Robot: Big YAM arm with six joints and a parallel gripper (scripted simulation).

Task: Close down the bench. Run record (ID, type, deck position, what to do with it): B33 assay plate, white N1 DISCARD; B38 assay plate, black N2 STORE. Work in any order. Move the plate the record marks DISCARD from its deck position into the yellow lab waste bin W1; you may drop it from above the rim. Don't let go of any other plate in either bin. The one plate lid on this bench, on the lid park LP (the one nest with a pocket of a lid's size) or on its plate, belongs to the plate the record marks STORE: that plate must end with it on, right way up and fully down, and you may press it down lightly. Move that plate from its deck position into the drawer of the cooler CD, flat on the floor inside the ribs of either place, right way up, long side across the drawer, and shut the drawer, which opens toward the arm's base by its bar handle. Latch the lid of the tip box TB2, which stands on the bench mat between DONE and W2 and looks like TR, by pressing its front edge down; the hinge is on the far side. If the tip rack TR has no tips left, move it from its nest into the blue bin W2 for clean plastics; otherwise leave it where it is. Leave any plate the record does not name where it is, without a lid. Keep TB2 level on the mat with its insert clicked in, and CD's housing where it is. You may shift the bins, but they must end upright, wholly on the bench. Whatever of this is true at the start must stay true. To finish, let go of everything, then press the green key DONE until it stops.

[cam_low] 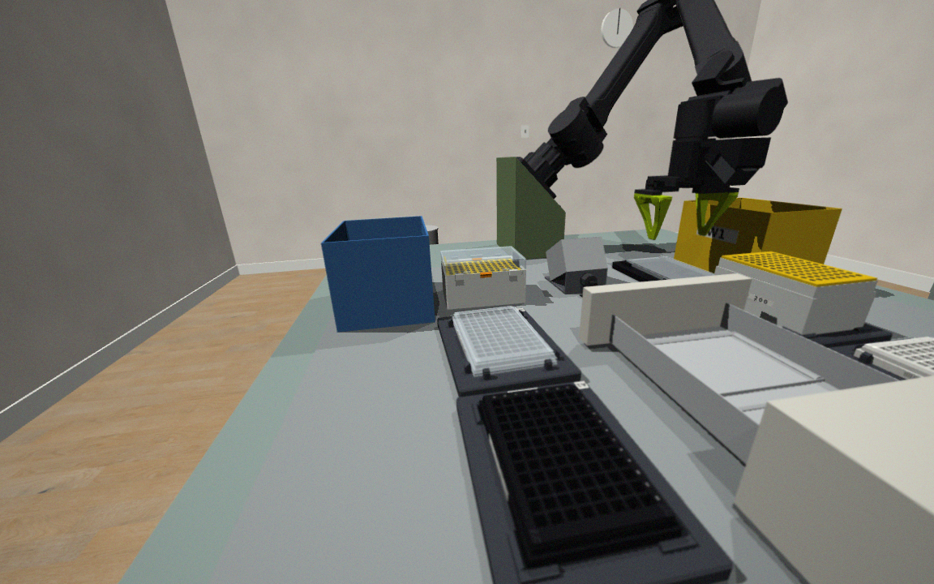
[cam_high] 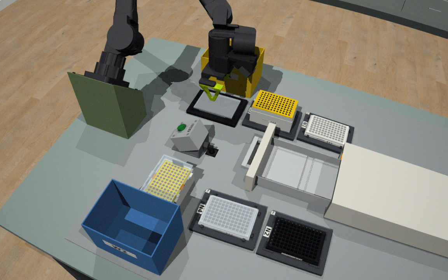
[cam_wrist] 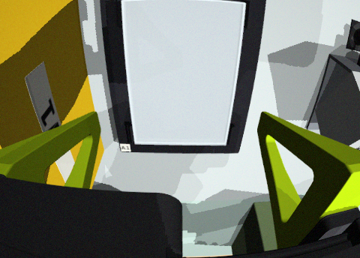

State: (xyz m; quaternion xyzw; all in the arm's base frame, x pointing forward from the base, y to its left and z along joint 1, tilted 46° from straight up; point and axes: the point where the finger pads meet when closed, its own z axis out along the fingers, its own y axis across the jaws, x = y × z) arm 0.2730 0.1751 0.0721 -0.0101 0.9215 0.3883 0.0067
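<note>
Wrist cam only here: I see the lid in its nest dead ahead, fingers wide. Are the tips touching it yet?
Observer: No. In the exterior view the gripper hangs open above the lid, with a visible gap under the fingertips.
Operator: Is the cooler drawer open for the black plate?
Observer: Yes. The top view shows the drawer pulled out toward the arm's base, with no plate on its floor.
</note>
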